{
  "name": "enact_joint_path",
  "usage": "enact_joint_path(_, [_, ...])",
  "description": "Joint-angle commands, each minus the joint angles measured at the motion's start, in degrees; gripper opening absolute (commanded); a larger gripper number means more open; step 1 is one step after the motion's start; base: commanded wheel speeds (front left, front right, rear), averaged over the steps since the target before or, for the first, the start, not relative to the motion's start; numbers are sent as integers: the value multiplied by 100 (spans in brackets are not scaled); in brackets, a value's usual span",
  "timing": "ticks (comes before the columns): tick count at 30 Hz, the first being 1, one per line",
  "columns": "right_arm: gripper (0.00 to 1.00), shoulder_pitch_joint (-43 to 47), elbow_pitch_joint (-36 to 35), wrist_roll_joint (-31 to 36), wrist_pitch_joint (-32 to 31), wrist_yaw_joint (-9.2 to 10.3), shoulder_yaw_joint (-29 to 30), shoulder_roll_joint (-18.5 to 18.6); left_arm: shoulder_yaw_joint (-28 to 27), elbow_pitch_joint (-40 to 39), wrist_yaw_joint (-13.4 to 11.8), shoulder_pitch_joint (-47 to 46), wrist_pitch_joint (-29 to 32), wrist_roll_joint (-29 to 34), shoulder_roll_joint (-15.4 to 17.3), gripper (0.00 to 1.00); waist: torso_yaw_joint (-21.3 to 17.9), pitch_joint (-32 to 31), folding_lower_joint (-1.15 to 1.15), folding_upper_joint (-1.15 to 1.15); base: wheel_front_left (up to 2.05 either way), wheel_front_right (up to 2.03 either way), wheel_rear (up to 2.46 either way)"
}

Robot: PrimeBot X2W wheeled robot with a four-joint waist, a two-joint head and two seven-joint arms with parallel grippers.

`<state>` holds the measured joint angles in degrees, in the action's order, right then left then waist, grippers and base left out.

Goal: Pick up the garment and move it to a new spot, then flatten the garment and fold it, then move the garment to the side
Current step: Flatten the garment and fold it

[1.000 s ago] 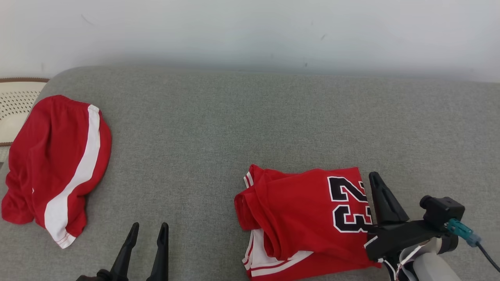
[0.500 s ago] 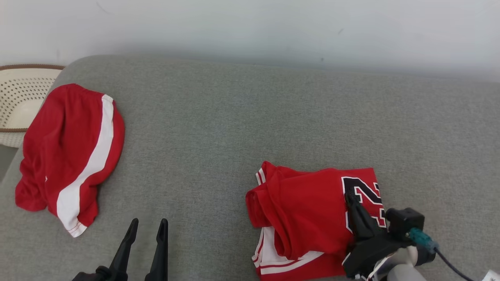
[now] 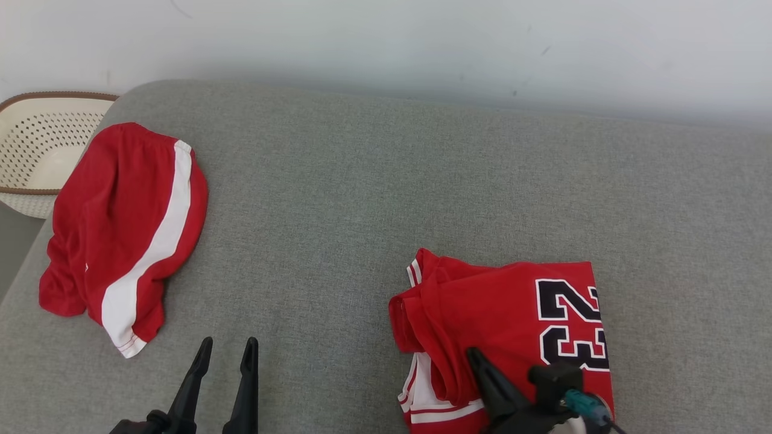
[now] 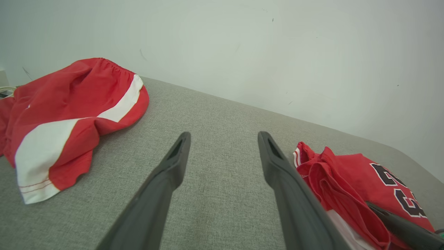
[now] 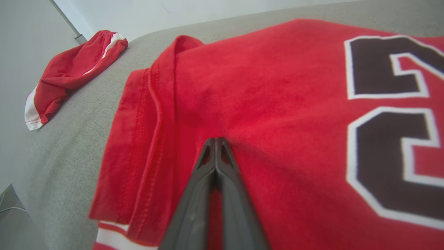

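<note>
**Folded garment and both arms, head and wrist views.** The red jersey (image 3: 512, 319) lies folded into a compact rectangle on the grey cushion (image 3: 362, 181), numerals (image 3: 570, 325) uppermost. A thick roll of layers and a white-striped hem show at its left edge.

The right gripper (image 3: 474, 354) is above the jersey's near edge, left of the numerals. Its jaws are pressed fully together with no cloth visible between them. In the right wrist view its tip (image 5: 215, 140) meets the top layer at a shallow dimple, so it appears to rest on the fabric rather than grip it.

A second ago this gripper stood at the jersey's right edge, beside the numerals. It has since crossed over the jersey to the near-left part. The head camera also swung during that time, so the shift of the whole scene is not movement of the cloth.

The left gripper (image 3: 228, 345) is well to the left of the jersey, jaws wide apart and empty, as it was a second ago. Red shorts (image 3: 120, 229) lie further left, with a perforated basket (image 3: 36, 150) beyond them.

Folding looks complete. The crossing probably serves a last smoothing press or a repositioning. The jaws must open before the jersey can be lifted aside.
</note>
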<state>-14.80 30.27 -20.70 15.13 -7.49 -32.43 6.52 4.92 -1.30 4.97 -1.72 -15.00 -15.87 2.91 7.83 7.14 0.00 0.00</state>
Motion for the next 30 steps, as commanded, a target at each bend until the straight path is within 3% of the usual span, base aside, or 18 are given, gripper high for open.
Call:
enact_joint_path(1, [0, 8, 9, -65, 4, -1, -140, -51, -13, 26, 29, -52, -24, -57, -1, 100, 12, -5, 0, 0, 0, 0, 0])
enact_joint_path(11, [0, -49, -78, -664, 4, -1, -1105, -13, -34, 61, 31, -38, -24, -113, -2, 100, 74, -36, 0, 0, 0, 0, 0])
enact_joint_path(16, [0, -123, -169, -901, 4, -1, -1280, 85, -33, 69, 12, -41, -24, -122, -2, 100, 70, -39, 0, 0, 0, 0, 0])
enact_joint_path(20, [0, -157, -473, -949, 4, -1, -1076, 192, -50, 38, 7, -22, -24, -124, -2, 100, 47, -32, 0, 0, 0, 0, 0])
enact_joint_path(30, [0, 44, -1474, -535, 4, -1, 420, 446, -138, -46, -48, 30, -24, -48, -1, 100, -131, -35, 0, 0, 0, 0, 0])
